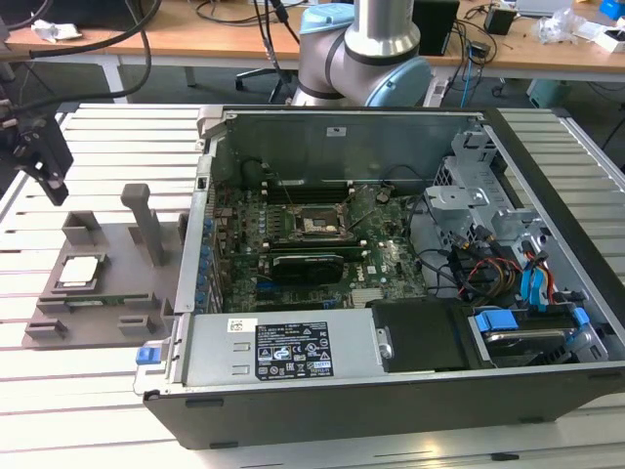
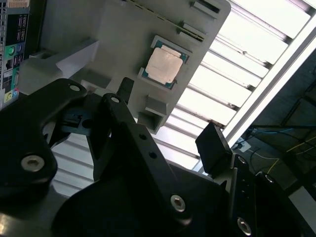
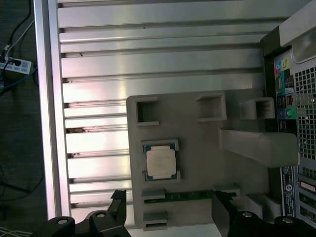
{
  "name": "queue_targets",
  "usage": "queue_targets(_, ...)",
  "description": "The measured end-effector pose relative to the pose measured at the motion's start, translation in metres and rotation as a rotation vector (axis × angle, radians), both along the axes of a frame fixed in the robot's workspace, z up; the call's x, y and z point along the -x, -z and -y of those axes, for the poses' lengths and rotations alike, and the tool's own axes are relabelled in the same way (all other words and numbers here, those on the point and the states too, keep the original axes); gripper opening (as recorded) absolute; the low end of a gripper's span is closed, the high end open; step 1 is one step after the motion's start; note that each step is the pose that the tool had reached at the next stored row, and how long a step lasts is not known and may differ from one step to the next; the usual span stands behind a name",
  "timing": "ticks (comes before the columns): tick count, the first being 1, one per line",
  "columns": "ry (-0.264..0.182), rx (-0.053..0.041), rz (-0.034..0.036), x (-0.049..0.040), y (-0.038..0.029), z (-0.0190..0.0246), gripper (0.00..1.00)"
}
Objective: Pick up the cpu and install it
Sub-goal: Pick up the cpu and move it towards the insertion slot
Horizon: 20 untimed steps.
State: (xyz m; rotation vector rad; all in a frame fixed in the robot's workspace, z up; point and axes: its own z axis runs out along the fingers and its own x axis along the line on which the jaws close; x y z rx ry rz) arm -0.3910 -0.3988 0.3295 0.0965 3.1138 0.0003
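Note:
The cpu (image 1: 80, 271) is a small silvery square chip lying flat in a recess of the grey plastic tray (image 1: 122, 315), at the exterior view's left, outside the computer case. Both wrist views look down on the cpu (image 3: 160, 163) (image 2: 163, 66). My gripper (image 1: 51, 186) hangs in the air above the tray's far left corner, apart from the chip. Its two black fingers (image 3: 220, 210) stand wide apart, so the gripper (image 3: 169, 210) is open and holds nothing. Inside the case, the black square socket (image 1: 317, 227) sits on the green motherboard.
The open computer case (image 1: 391, 391) lies on the slatted metal table (image 1: 88, 410), right beside the tray. An upright post (image 1: 146, 223) rises from the tray near the chip. Cables and drive bays (image 1: 508, 274) take up the case's right side. The arm's base (image 1: 366, 49) stands behind the case.

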Motion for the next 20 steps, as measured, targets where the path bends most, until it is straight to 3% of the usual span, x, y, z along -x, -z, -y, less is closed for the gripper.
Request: queue_targets(20, 0.0, -0.0001, 0.0001, 0.0, 0.0093, 0.0, 0.78)
